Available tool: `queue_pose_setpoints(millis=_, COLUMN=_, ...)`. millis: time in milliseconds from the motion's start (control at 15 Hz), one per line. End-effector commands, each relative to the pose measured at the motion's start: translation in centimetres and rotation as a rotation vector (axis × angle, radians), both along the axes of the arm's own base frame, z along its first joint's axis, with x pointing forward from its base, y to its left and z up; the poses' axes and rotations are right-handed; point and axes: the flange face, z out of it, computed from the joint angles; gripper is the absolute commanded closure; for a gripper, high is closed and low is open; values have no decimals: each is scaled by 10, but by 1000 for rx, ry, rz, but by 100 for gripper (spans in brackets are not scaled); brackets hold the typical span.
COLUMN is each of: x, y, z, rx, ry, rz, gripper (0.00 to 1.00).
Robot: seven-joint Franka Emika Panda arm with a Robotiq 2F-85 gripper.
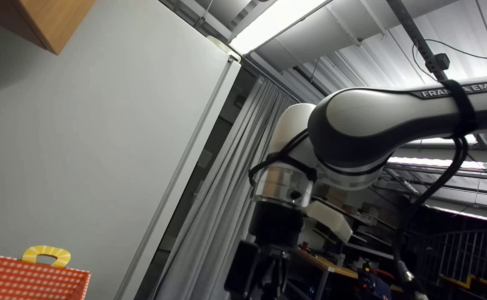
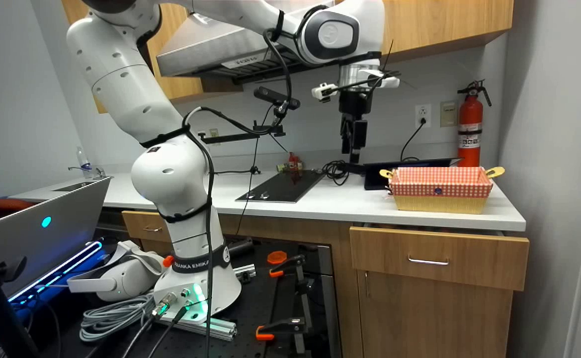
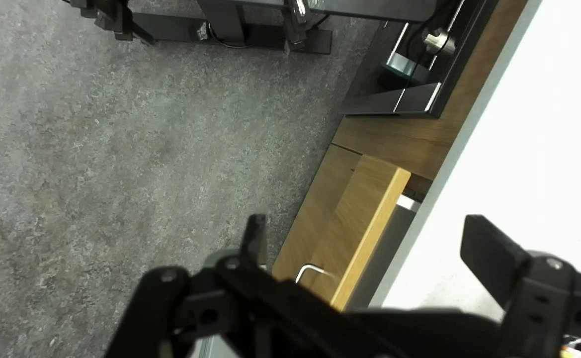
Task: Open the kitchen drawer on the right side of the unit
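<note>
The wooden drawer point(image 2: 474, 258) is on the right side of the unit in an exterior view, below the white counter. It stands slightly pulled out; its front juts past the counter edge. Its silver handle point(image 2: 428, 261) is on the front. In the wrist view the drawer front point(image 3: 352, 219) stands apart from the counter edge and a narrow strip of dark interior shows. The handle point(image 3: 309, 269) is partly hidden by the gripper. My gripper point(image 3: 367, 236) is open, with nothing between its fingers. In an exterior view the gripper point(image 2: 354, 144) points down, above the drawer's height and apart from it.
A basket with red checked cloth point(image 2: 439, 183) stands on the white counter point(image 2: 335, 204) above the drawer. A black flat device point(image 2: 384, 171), cables point(image 2: 336, 171) and a fire extinguisher point(image 2: 470, 129) are behind it. A wooden cabinet door point(image 2: 434, 318) is below. A wall point(image 2: 558, 174) is at the right.
</note>
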Motion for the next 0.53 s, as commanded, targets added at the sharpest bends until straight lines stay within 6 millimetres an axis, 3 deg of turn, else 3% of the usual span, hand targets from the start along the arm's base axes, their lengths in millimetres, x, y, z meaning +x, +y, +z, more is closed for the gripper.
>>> queue_pose_setpoints(millis=0, x=0, y=0, z=0, rx=0, ry=1, rz=0, gripper=0)
queue_pose_setpoints(millis=200, x=9, y=-9, z=-3, rx=4, ry=7, rz=-17, gripper=0)
queue_pose_setpoints(millis=467, x=27, y=-36, z=-15, rx=1, ry=19, rz=-68, gripper=0)
